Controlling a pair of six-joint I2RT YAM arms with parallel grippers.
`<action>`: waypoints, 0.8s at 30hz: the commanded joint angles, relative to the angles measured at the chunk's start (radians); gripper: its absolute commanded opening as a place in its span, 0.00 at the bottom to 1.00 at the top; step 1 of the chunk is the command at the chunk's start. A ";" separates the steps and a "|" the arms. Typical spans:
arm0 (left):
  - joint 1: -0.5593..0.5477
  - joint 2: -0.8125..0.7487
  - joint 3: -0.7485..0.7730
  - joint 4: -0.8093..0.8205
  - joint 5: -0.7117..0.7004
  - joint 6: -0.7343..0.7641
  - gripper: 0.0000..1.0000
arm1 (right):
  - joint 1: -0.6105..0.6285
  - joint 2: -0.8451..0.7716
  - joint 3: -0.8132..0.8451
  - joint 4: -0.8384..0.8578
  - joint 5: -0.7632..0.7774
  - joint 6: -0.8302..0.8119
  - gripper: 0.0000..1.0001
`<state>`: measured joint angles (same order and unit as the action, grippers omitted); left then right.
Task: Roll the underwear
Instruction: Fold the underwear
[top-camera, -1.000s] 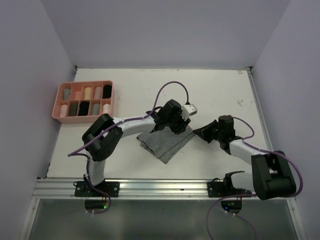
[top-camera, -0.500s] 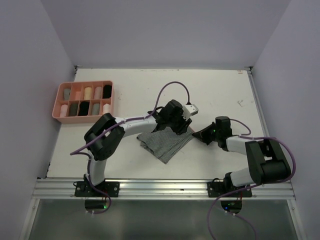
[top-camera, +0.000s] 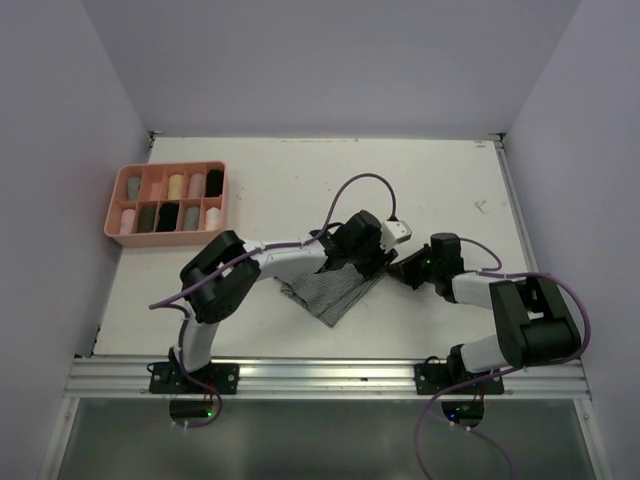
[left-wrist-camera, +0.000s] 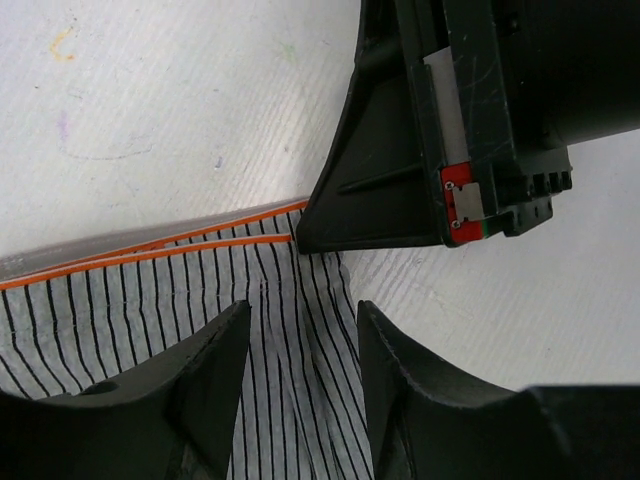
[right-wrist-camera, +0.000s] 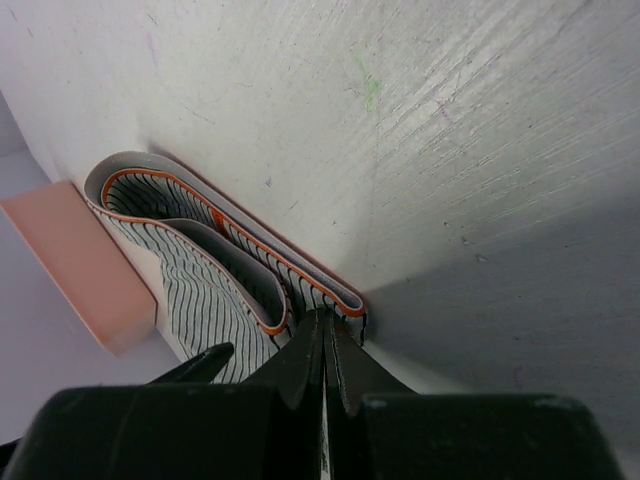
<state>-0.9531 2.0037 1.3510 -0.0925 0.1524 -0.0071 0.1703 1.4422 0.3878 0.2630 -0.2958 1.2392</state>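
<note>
The grey striped underwear lies folded on the white table, its orange-trimmed waistband along the far edge. My left gripper hovers open just over the striped cloth near its right corner, with fabric showing between the fingers. Coming in from the right, my right gripper is shut, its tip set against the underwear right below the waistband corner. From above, both grippers meet at that corner: the left gripper and the right gripper.
A pink compartment tray with several rolled garments stands at the back left. The left arm's purple cable arches over the table's centre. Grey walls close in the table on three sides.
The left gripper has slid right along the underwear toward the right gripper, and its jaws have spread a little. The right gripper's tip stays at the cloth's corner.
</note>
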 joint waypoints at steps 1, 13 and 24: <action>-0.015 0.038 0.048 0.020 -0.048 0.001 0.49 | 0.003 0.020 -0.017 0.008 0.053 0.005 0.00; -0.021 0.070 0.079 -0.004 -0.149 0.002 0.26 | 0.005 0.055 -0.021 0.036 0.037 0.011 0.00; -0.016 0.053 0.069 -0.006 -0.105 0.001 0.00 | 0.001 -0.060 0.025 -0.036 0.044 -0.020 0.04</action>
<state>-0.9710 2.0853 1.3861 -0.0998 0.0395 -0.0059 0.1703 1.4448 0.3820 0.2901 -0.2981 1.2495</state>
